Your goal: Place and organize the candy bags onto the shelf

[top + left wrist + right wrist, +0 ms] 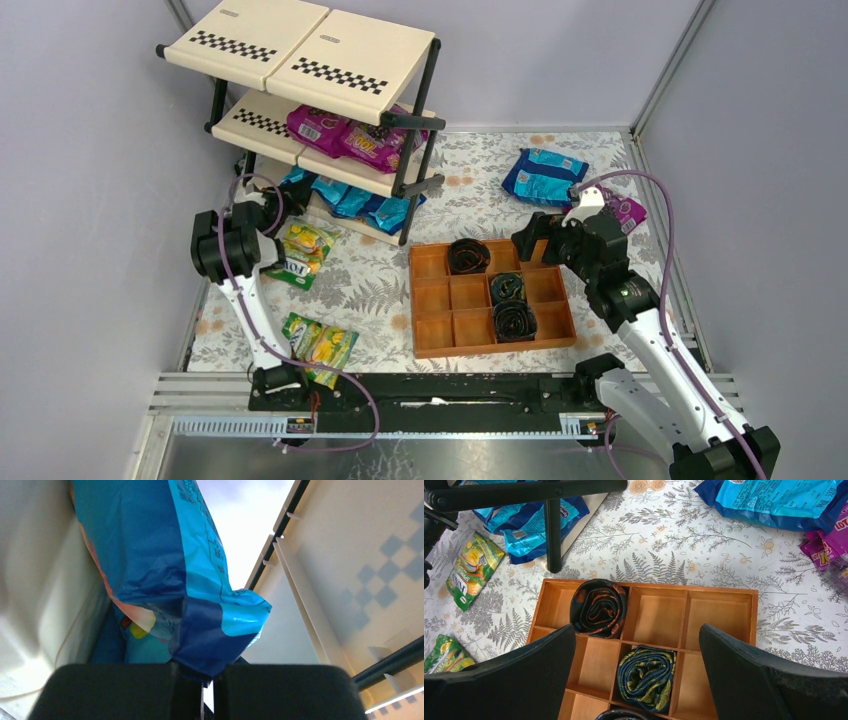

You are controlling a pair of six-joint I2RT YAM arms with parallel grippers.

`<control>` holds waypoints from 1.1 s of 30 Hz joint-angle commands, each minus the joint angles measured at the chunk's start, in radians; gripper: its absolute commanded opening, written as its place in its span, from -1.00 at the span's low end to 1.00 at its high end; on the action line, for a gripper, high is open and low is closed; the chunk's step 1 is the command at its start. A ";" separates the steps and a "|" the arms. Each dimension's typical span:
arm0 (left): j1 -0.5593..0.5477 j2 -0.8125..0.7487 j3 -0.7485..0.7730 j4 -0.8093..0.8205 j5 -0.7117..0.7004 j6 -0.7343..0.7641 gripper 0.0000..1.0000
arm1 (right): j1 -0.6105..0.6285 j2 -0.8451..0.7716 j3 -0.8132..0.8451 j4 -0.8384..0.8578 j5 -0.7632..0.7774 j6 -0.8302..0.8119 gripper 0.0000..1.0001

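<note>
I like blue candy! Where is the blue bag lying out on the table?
In the top view, the blue candy bag lies at the table's far right, beyond the wooden tray and beside a purple candy bag.

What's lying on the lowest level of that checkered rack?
Blue candy bags, one pinched by the left claw. The shelf's upper tiers hide the back of that level.

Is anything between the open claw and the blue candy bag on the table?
Nothing visible. The right gripper hangs open over the tray; the blue bag lies uncovered beyond it, a purple bag beside it.
</note>
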 commanded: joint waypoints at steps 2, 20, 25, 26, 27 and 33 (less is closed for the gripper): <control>-0.005 -0.003 0.035 0.184 0.163 -0.136 -1.00 | -0.004 0.004 0.009 0.031 0.008 -0.005 1.00; -0.022 -0.026 -0.032 0.039 0.228 -0.030 -1.00 | -0.004 0.012 0.006 0.034 0.006 -0.005 1.00; -0.023 0.038 -0.034 0.021 0.205 -0.034 -1.00 | -0.005 0.003 0.006 0.028 0.006 -0.005 1.00; -0.020 0.033 -0.029 -0.003 0.210 -0.015 -1.00 | -0.004 0.000 0.006 0.026 0.007 -0.005 1.00; -0.013 0.019 -0.023 -0.048 0.215 0.022 -1.00 | -0.004 -0.003 0.007 0.023 0.007 -0.005 1.00; 0.038 -0.067 0.060 -0.550 0.224 0.364 -1.00 | -0.004 -0.014 0.003 0.022 0.006 -0.003 1.00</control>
